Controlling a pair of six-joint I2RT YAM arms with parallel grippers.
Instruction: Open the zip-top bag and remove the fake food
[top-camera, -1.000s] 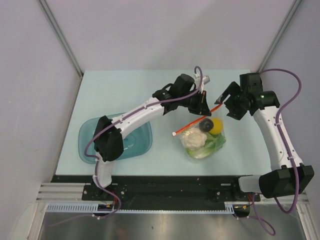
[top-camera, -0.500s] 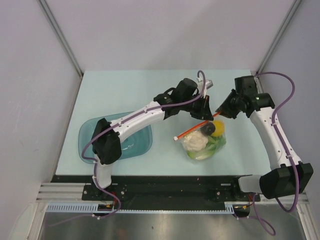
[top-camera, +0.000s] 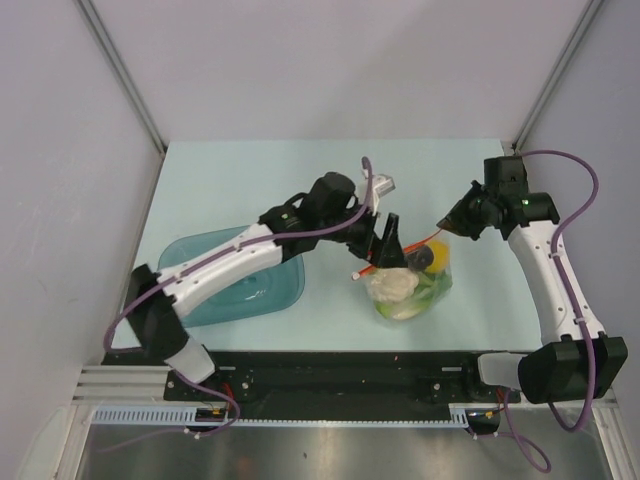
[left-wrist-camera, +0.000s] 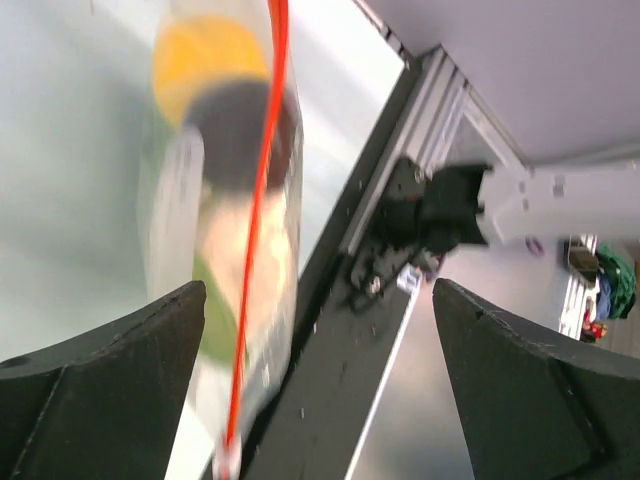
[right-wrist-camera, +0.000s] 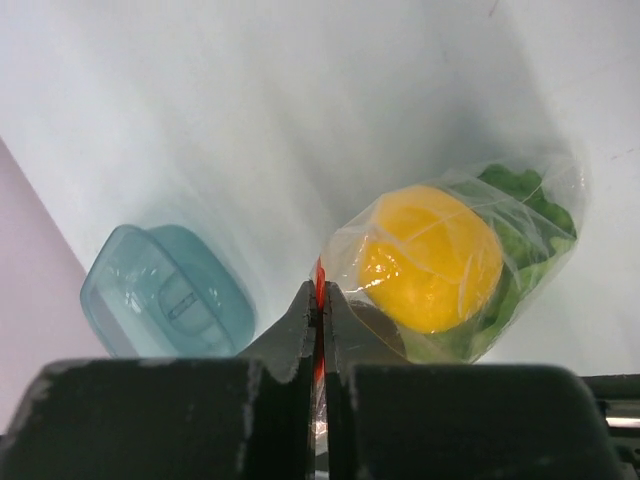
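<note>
The zip-top bag hangs in the air over the table right of centre, its red zip strip running up to the right. Through the plastic I see the fake food: a white cauliflower, a yellow fruit, green lettuce and a dark piece. My right gripper is shut on the strip's right end, beside the yellow fruit. My left gripper hangs open over the bag's left part. In its wrist view the gripper is empty, and the blurred bag passes its left finger.
A teal plastic tray sits at the left of the table, partly under my left arm, and shows again as the tray in the right wrist view. The table's near edge and a black rail lie just below the bag.
My left gripper let go of the zip strip, opened wide and drew back toward the near left. My right gripper moved in and shut on the strip's right end.
</note>
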